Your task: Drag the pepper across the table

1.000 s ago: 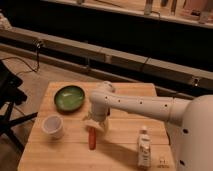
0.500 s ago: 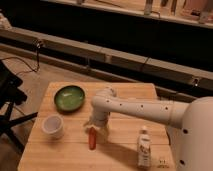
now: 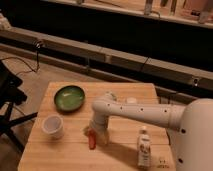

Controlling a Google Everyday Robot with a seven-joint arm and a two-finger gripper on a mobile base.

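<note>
The pepper is a small slim red-orange thing lying on the light wooden table, near the front middle. My gripper hangs from the white arm that reaches in from the right, and it is down at the pepper's upper end, touching or right over it. The arm's wrist hides part of the pepper's top.
A green bowl sits at the back left. A white cup stands at the left, close to the pepper. A small white bottle stands at the front right. A black chair is off the table's left edge.
The gripper and wrist have dropped slightly and shifted a little to the front over the pepper. The pepper lies at about the same spot.
</note>
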